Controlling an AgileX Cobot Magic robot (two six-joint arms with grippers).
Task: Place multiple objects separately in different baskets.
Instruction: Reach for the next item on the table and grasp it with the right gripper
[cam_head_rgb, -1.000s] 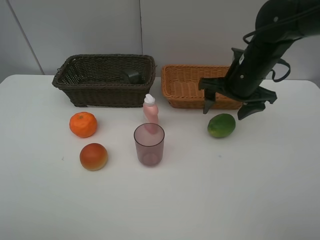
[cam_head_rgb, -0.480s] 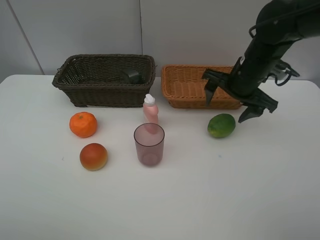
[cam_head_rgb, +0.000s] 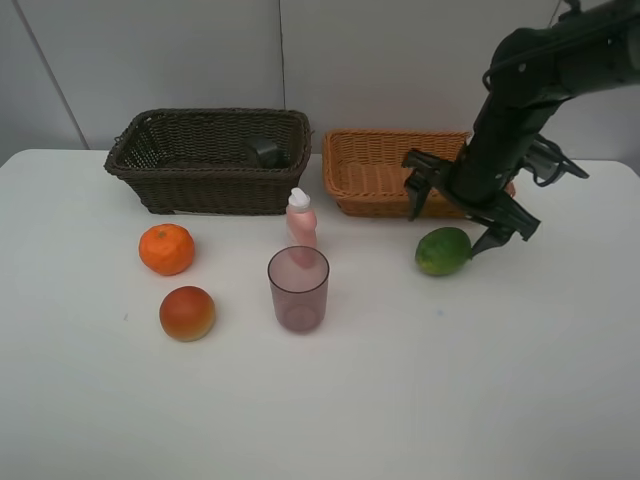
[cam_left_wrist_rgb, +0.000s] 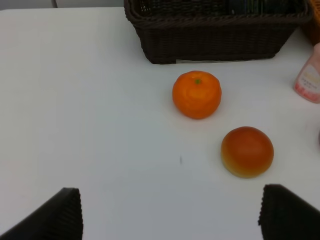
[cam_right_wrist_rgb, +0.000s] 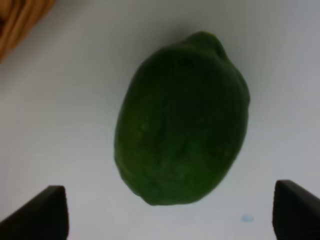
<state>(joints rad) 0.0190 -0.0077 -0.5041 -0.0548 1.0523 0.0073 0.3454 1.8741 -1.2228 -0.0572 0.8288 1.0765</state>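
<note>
The green fruit (cam_head_rgb: 442, 250) lies on the white table in front of the light orange-tan basket (cam_head_rgb: 385, 172). My right gripper (cam_head_rgb: 455, 217) is open just above and behind it; in the right wrist view the fruit (cam_right_wrist_rgb: 182, 119) fills the space between the spread fingertips (cam_right_wrist_rgb: 44, 212). The tangerine (cam_head_rgb: 166, 249), red-orange fruit (cam_head_rgb: 187, 313), purple cup (cam_head_rgb: 298, 288) and pink bottle (cam_head_rgb: 301, 219) stand on the table's left half. The dark pump bottle (cam_head_rgb: 265, 152) lies in the dark brown basket (cam_head_rgb: 205, 160). My left gripper (cam_left_wrist_rgb: 170, 212) is open above the table near the tangerine (cam_left_wrist_rgb: 196, 94) and the red-orange fruit (cam_left_wrist_rgb: 247, 151).
The two baskets stand side by side at the back of the white table (cam_head_rgb: 400, 400), against a grey wall. The dark basket's wall (cam_left_wrist_rgb: 215, 37) and the pink bottle (cam_left_wrist_rgb: 310, 77) show in the left wrist view.
My right gripper has come down and forward from over the tan basket's front edge to just above the green fruit. Nothing else has moved.
</note>
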